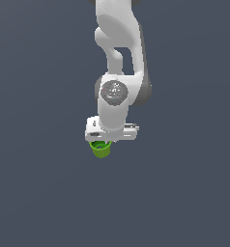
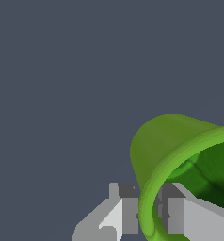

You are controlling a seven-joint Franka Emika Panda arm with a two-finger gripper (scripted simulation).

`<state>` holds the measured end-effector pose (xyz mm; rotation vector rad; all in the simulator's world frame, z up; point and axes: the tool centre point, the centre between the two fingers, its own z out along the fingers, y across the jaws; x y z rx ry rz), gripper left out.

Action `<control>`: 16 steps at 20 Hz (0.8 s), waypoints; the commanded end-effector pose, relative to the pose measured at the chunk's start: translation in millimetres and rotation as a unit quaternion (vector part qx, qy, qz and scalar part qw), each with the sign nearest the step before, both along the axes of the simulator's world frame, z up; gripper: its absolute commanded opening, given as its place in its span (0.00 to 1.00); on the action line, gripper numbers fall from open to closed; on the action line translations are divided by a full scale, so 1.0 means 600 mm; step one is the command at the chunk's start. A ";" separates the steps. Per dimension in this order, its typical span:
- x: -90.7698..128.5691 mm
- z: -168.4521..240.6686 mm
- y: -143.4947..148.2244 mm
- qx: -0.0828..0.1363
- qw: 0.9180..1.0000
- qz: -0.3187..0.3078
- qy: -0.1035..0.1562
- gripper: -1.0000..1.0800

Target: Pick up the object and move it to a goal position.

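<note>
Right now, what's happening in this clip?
A single white robot arm is handling a small green cup. In the exterior view the cup sits directly under the gripper. The wrist view shows the cup's rim pinched between the fingers, one outside the wall and one inside, so it looks gripped. Whether it is off the surface yet cannot be told, and no goal marker is visible.

In the exterior view the arm (image 1: 118,58) comes down from the top centre of the frame, and its gripper (image 1: 105,141) sits just below the frame's middle, slightly to the exterior view's left. The cup (image 1: 101,148) lies directly under the gripper, touching it, with its upper part hidden behind the gripper body. In the wrist view 1 finger (image 2: 125,214) stands outside the cup's (image 2: 165,141) rim and the other finger (image 2: 180,214) inside it, the wall between them.
</note>
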<state>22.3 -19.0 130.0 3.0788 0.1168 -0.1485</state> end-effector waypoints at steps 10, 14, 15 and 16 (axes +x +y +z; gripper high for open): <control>0.158 0.289 -0.060 -0.054 0.971 -0.092 -0.216 0.00; 0.178 0.394 -0.077 -0.071 0.949 -0.121 -0.284 0.00; 0.180 0.418 -0.081 -0.075 0.943 -0.128 -0.299 0.00; 0.181 0.441 -0.084 -0.078 0.937 -0.134 -0.313 0.00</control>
